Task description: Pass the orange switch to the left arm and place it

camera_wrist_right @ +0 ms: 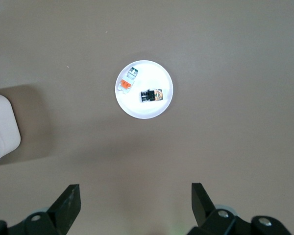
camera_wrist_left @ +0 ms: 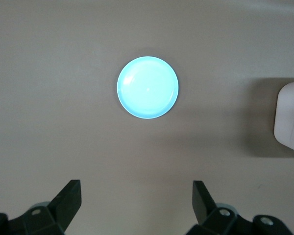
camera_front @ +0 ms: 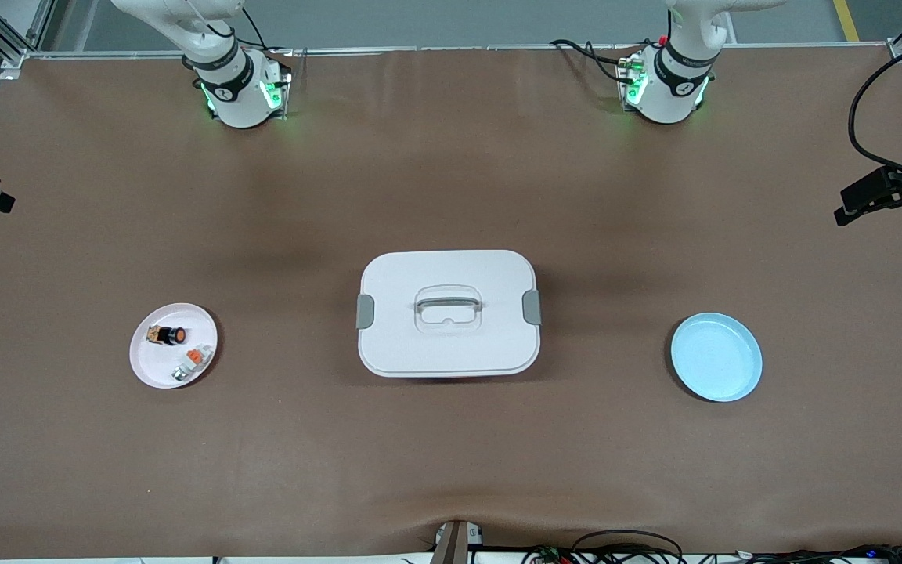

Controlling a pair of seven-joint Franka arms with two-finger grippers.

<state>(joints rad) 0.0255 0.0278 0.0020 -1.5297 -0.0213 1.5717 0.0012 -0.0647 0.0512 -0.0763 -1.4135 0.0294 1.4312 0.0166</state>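
While the orange switch (camera_front: pixel 170 335) lies on the pink plate (camera_front: pixel 155 370) toward the right arm's end of the table, beside a small black-and-tan part (camera_front: pixel 192 363), I judge the transfer not yet begun. The right gripper (camera_wrist_right: pixel 132 208) hangs high over that plate, jaws wide and empty. The left gripper (camera_wrist_left: pixel 137 203) hangs likewise over the bare blue plate (camera_front: pixel 716 357), jaws wide, holding nothing. The box (camera_front: pixel 449 312) stands closed between the two plates. Left for me: pick up, hand over clear of the box, set down.
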